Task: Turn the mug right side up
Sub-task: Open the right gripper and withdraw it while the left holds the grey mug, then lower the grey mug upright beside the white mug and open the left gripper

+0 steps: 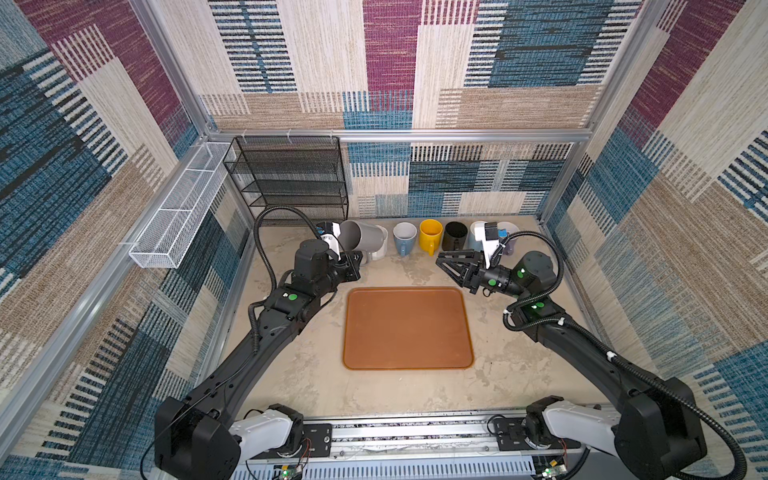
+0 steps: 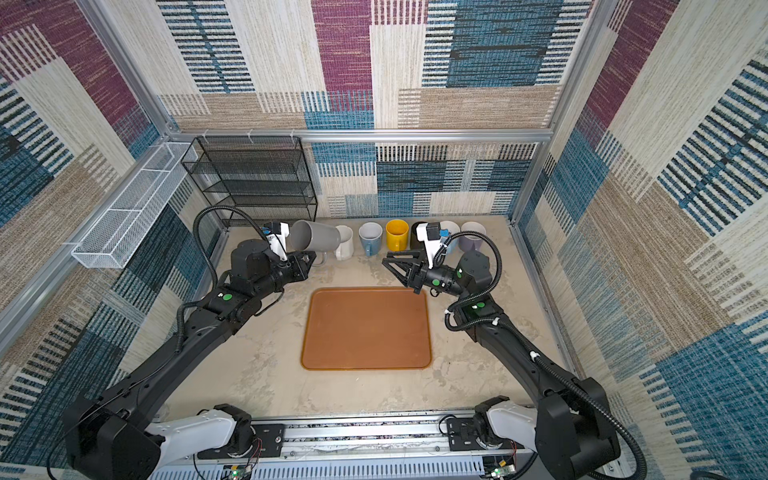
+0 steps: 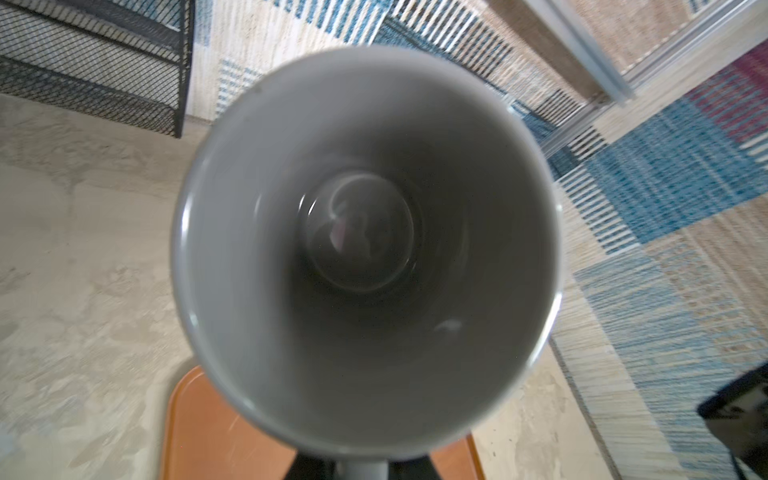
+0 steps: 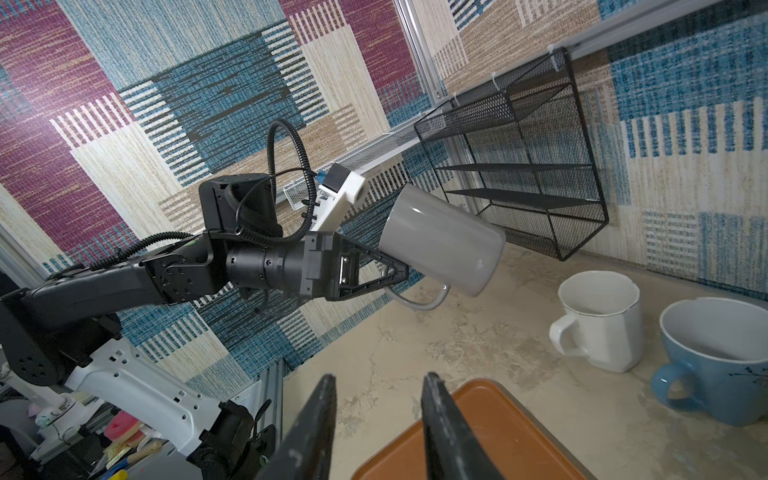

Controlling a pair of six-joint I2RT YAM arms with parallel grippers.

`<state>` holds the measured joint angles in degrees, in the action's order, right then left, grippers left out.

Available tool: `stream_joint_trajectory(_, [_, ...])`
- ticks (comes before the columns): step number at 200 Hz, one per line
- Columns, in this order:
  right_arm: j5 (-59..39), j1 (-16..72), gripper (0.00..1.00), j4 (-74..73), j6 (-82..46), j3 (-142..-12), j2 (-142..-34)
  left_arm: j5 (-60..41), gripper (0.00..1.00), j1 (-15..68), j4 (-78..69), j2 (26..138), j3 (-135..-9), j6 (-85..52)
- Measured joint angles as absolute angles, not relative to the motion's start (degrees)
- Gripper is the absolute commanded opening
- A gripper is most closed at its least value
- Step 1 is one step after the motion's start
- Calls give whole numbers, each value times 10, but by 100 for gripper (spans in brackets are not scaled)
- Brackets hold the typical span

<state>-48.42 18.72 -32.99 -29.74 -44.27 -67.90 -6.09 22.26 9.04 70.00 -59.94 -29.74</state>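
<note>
1. Currently the left gripper (image 4: 397, 274) is closed on the thin loop handle of the grey mug (image 4: 440, 241), with the handle pinched between its fingertips.
2. That mug hangs clear of the tabletop (image 1: 316, 386) at the back left. It lies roughly on its side, with its open mouth facing the left wrist camera and its base turned toward the row of mugs.
3. From the left wrist camera, the grey mug (image 3: 365, 249) fills the picture and its bare inside shows down to the bottom.
4. In both top views the grey mug (image 1: 363, 237) (image 2: 316, 237) overlaps the white mug (image 1: 380, 247), which stands upright just beside it.
5. Further along the back wall stand a blue mug (image 1: 404, 237), a yellow mug (image 1: 430, 235) and a black mug (image 1: 455, 235), all mouth up.
6. The right gripper (image 4: 380, 399) hovers over the far right corner of the brown tray (image 1: 407, 328), its jaws apart with nothing between them.
7. A black mesh shelf rack (image 1: 286, 178) stands behind the left gripper (image 1: 353, 262).
</note>
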Motion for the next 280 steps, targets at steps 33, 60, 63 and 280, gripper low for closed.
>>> stream_joint_trajectory(33, [-479,187,37,-316,-288,-441,-672,-22,0,221,150,736,-628,-267])
stream_joint_trajectory(60, [-475,186,37,-301,-280,-436,-663,11,0,219,186,770,-652,-240])
stream_joint_trajectory(63, [-474,186,37,-300,-279,-435,-662,15,0,219,188,774,-654,-238])
stream_joint_trajectory(280, [-454,176,37,-241,-253,-406,-594,100,0,165,263,1092,-885,-148])
